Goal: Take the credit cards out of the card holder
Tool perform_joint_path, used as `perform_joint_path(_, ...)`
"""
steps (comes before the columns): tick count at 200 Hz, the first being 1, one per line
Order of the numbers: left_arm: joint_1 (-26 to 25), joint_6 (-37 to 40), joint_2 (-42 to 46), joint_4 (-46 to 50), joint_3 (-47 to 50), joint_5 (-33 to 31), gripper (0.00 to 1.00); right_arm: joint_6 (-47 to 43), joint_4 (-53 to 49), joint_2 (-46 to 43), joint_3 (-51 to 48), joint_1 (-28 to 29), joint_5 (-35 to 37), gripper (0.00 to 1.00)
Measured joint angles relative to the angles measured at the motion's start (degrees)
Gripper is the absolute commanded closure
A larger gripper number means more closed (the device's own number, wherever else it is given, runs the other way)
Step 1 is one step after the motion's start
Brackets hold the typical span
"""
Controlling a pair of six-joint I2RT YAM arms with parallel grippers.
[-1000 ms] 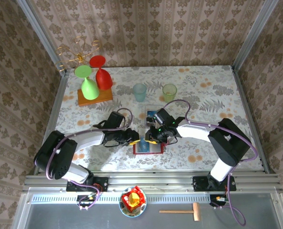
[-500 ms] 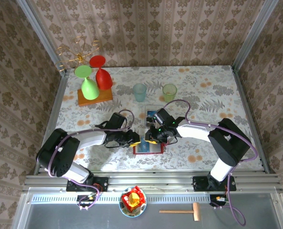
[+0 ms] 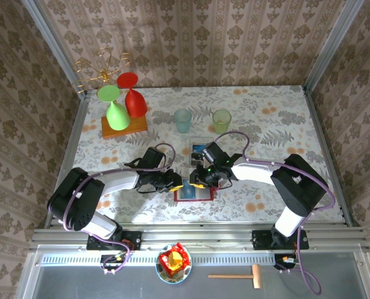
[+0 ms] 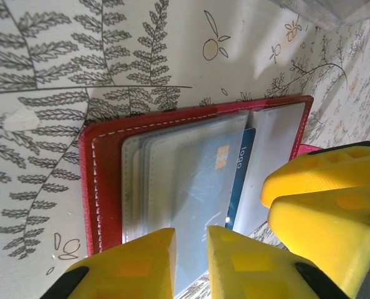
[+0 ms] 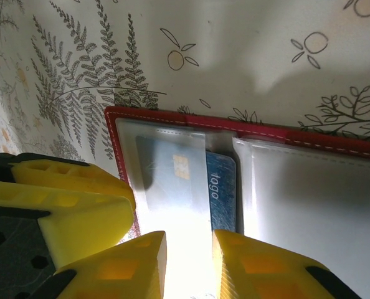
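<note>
The red card holder lies open on the table, clear pockets facing up. A blue credit card marked "logo" sticks partway out of a middle pocket; its chip shows through the plastic. My left gripper is down over the holder's left pockets, jaws a narrow gap apart with only the pocket face showing between them. My right gripper is over the same leaf from the other side, also narrowly open. Each wrist view shows the other gripper's yellow fingers close by.
A clear square box sits just behind the holder. Further back stand a pale blue cup and a green cup. At the back left, a wooden board carries upturned green and red glasses, beside a gold wire rack.
My left gripper's jaws have narrowed a little and its arm has shifted slightly over the holder. The right arm has not moved.
</note>
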State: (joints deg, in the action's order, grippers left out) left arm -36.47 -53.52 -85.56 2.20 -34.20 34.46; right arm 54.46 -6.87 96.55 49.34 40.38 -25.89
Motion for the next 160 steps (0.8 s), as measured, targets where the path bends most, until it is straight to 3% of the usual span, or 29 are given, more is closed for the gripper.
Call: perform_joint_path(160,0.0,0.0,-0.9,1.49,0.02,-1.11,0.86,0.7,2.14,2.27,-1.62,-0.26,-1.62,0.77)
